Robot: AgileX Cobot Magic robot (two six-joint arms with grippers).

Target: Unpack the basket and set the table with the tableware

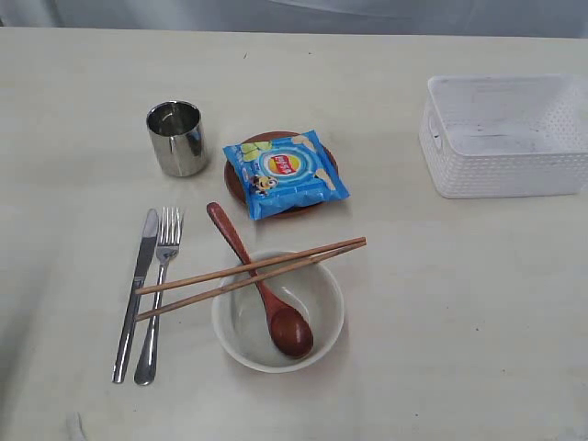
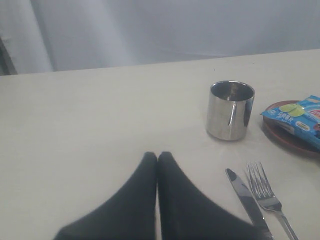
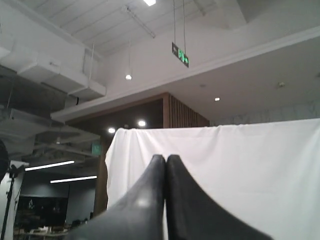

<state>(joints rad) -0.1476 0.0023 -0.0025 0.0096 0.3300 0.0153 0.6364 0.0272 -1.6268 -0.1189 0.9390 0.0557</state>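
- The worktop point(image 1: 478, 312) carried everything. No arm showed over it in the exterior view.
- The basket point(image 1: 505, 175) stood by the right edge, toward the far corner, well apart from the setting. It held nothing.
- The bowl point(image 1: 241, 323) sat closest to the near edge, about midway along it.
- The plate point(image 1: 232, 176) lay beyond the bowl, toward the far edge, mostly covered by the blue snack packet point(image 1: 287, 173) lying on it.
- The cup point(image 1: 176, 138) stood upright just beside the plate, on its left-edge side.
- The chopsticks point(image 1: 250, 267) lay across the bowl's rim, their thin ends resting on the worktop near the fork.
- The spoon point(image 1: 288, 331) rested with its head inside the bowl and its handle slanting out under the chopsticks toward the plate.
- The knife point(image 1: 135, 294) and fork point(image 1: 156, 303) lay side by side between the bowl and the left edge, the knife on the outside.
- The left end effector point(image 2: 157, 157) hung low near the knife and cup, its fingers pressed together on nothing.
- The right end effector point(image 3: 166, 160) pointed up at the ceiling and a white cloth, its fingers likewise pressed together and empty.
- Judged from this layout, unpacking was done and the setting looked complete. Any next move would call only for keeping both arms clear of the laid pieces, or at most squaring the chopsticks.
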